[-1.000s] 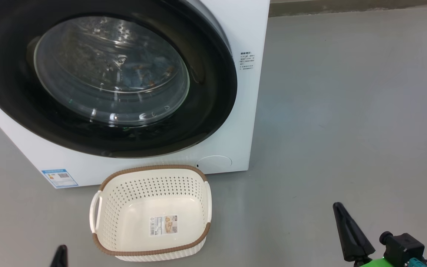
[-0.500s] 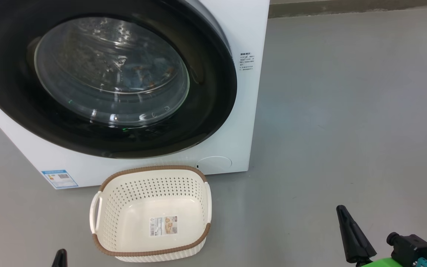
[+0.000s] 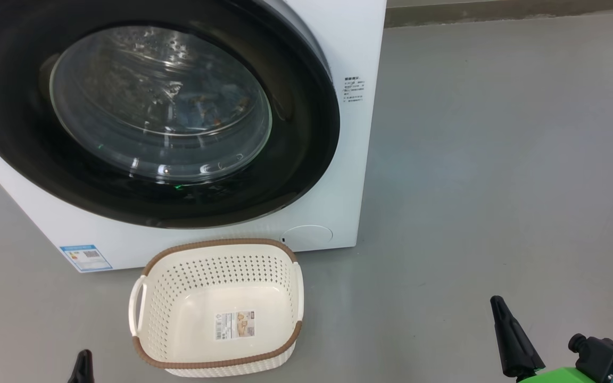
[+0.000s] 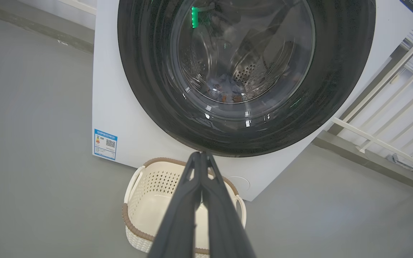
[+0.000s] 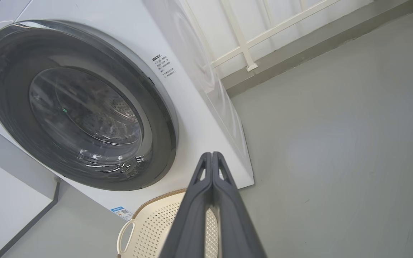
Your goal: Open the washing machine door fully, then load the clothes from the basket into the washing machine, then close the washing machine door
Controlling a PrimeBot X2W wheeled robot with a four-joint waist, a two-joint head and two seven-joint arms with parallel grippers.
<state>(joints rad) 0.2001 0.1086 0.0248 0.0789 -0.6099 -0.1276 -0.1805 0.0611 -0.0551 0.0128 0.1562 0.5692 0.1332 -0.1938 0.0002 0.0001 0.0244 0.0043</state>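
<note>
While the left end effector (image 4: 201,157) and right end effector (image 5: 212,156) hang pinched together, holding nothing, near the emptied basket (image 3: 216,242), the robot likely need only confirm the door (image 3: 306,133) sits flush, clothes (image 3: 205,109) behind its glass.

Smooth matte grey floor (image 3: 498,159), faint scuffs, soft even light with no hard shadows. A darker grey kerb (image 5: 299,48) runs along its far edge. White barred railing (image 5: 238,36) stands on the kerb.
</note>
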